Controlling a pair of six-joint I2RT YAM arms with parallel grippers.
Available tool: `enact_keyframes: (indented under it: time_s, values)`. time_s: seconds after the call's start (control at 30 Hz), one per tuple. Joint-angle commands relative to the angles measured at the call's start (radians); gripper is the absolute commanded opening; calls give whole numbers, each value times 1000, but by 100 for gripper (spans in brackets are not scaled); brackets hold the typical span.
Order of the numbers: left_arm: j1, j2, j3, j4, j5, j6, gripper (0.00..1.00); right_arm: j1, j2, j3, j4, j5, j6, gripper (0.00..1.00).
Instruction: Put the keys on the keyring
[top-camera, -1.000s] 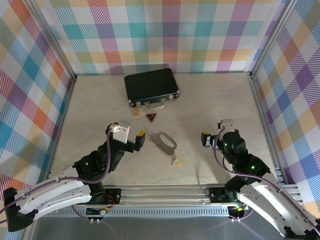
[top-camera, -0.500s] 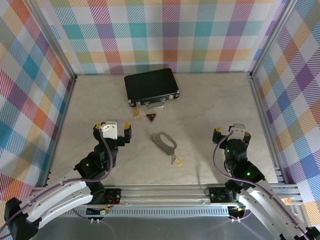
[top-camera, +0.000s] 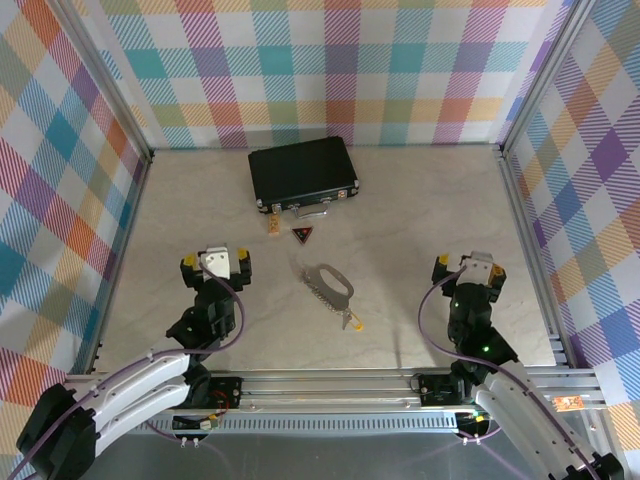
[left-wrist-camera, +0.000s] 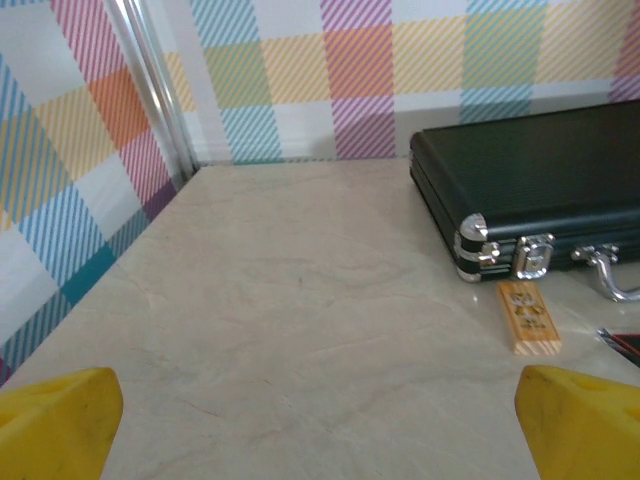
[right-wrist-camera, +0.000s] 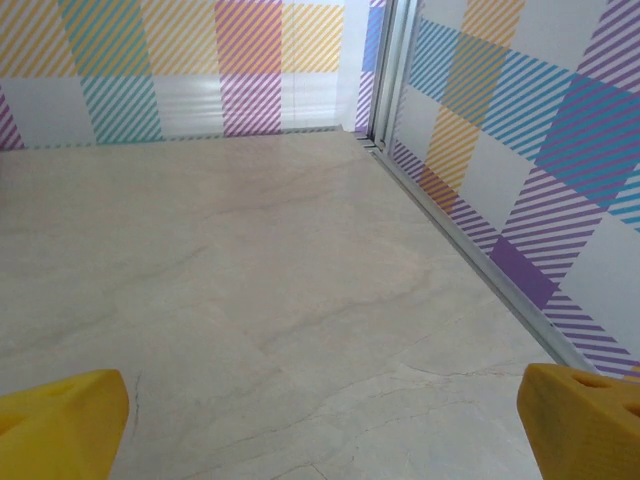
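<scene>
Both arms are held well above the table at the near edge, and both sets of jaws are spread wide with nothing between them. The left gripper (top-camera: 215, 259) points toward the far wall; its wrist view shows the two yellow fingertips (left-wrist-camera: 57, 421) well apart over bare table, with the black case (left-wrist-camera: 535, 180) and a small wooden tag (left-wrist-camera: 528, 318) ahead to the right. The right gripper (top-camera: 469, 267) faces the far right corner, its own fingertips (right-wrist-camera: 60, 420) just as wide, marble under them.

Now the thing that matters: the keyring (top-camera: 328, 285) lies on the table between the two grippers, to the right of the left one and to the left of the right one, so neither is aimed at it. Its long axis runs diagonally, from far-left down to near-right. The key (top-camera: 352, 321) sits at that near-right end, blade toward the ring and yellow head pointing away, toward the near edge. Touching the ring or just beside it? Too small to tell, and whether it is threaded I cannot tell either.

My read: the ring is slightly closer to the left arm, the key slightly closer to the right, so each gripper needs to swing inward.
</scene>
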Motion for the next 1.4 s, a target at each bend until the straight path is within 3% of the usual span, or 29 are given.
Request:
enact_keyframes:
  time_s: [0.0, 0.43, 0.7, 1.13, 1.37]
  values:
    - [48, 36, -10, 121, 22, 28, 100, -16, 8, -33, 153, -20, -77, 99]
    - [221, 300, -48, 344, 118, -28, 100, -151, 151, -95, 329, -182, -7, 99]
    - [303, 423, -15, 413, 177, -66, 100, -250, 362, -59, 462, -278, 38, 99]
    - [392, 592, 86, 453, 294, -56, 100, -313, 726, 51, 687, -442, 46, 99]
    - [434, 726, 66, 638, 330, -49, 100, -344, 871, 119, 757, -543, 32, 99]
